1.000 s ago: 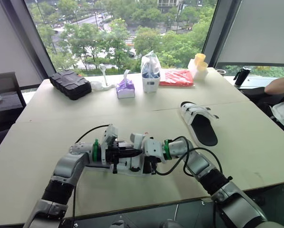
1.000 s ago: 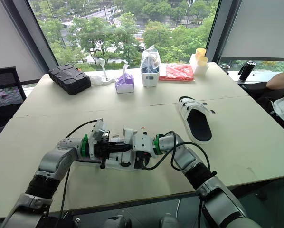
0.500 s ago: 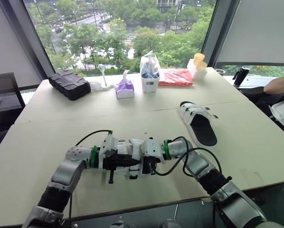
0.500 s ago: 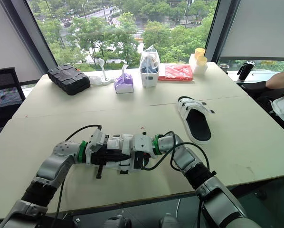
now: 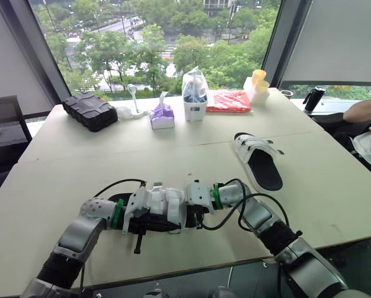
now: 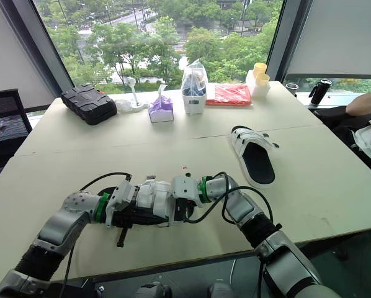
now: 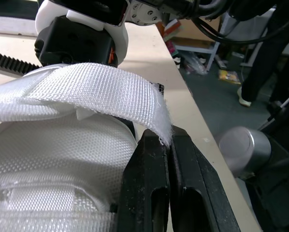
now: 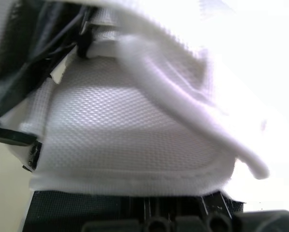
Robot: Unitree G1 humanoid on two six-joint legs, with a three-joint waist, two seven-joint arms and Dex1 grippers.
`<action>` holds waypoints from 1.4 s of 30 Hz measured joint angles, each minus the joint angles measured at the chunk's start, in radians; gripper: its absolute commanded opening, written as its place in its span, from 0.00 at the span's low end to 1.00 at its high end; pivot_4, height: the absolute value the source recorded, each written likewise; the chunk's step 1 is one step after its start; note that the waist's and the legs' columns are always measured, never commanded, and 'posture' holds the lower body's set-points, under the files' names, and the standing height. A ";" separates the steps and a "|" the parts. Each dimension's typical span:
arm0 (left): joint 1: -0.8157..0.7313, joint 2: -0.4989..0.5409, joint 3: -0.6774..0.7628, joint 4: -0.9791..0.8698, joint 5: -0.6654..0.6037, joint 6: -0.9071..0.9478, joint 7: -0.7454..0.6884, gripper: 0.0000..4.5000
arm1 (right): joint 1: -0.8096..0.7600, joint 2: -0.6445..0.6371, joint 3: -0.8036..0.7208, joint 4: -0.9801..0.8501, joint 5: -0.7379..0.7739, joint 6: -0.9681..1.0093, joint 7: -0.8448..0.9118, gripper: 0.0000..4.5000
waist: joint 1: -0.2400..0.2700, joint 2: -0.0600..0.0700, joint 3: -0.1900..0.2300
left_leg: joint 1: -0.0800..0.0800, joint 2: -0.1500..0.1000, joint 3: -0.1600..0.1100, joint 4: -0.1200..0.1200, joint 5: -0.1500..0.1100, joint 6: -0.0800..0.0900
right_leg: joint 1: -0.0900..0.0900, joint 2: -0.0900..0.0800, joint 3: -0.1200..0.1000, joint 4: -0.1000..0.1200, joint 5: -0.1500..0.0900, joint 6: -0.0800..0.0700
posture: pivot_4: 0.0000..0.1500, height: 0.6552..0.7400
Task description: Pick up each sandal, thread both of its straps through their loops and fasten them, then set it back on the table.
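Left eye view, against the frame of a second ago: the left arm has swung down toward the near edge of the table (image 5: 67, 155), and its wrist now lies lower and closer to the robot; the near sandal (image 5: 172, 205) has stayed by the right gripper and sits low over the tabletop between the two wrists; the right arm has barely shifted; the far sandal (image 5: 259, 160) lies flat where it lay before, well apart to the right, sole down, toe toward the window.

Left wrist view: the left gripper (image 7: 165, 139) is pinched narrow on the free tip of a white woven strap (image 7: 96, 92); the two black fingers (image 7: 145, 179) stand almost together with the strap end caught between them; the strap arches up from the sandal's white mesh upper and runs down to the fingertips.

The right gripper (image 5: 190, 213) presses against the opposite end of the same sandal, facing the left one; the right wrist view gives white mesh at very close range; whether that gripper is wide or closed cannot be told.
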 measured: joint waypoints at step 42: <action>0.223 -0.009 0.044 -0.001 -0.001 -0.158 0.072 0.98 | 0.000 -0.003 -0.005 0.001 -0.002 0.000 0.003 0.00 | 0.003 0.004 -0.002 | -0.003 0.001 0.001 0.000 0.000 0.000 | -0.004 -0.002 0.000 0.000 -0.001 0.000 | 1.00 1.00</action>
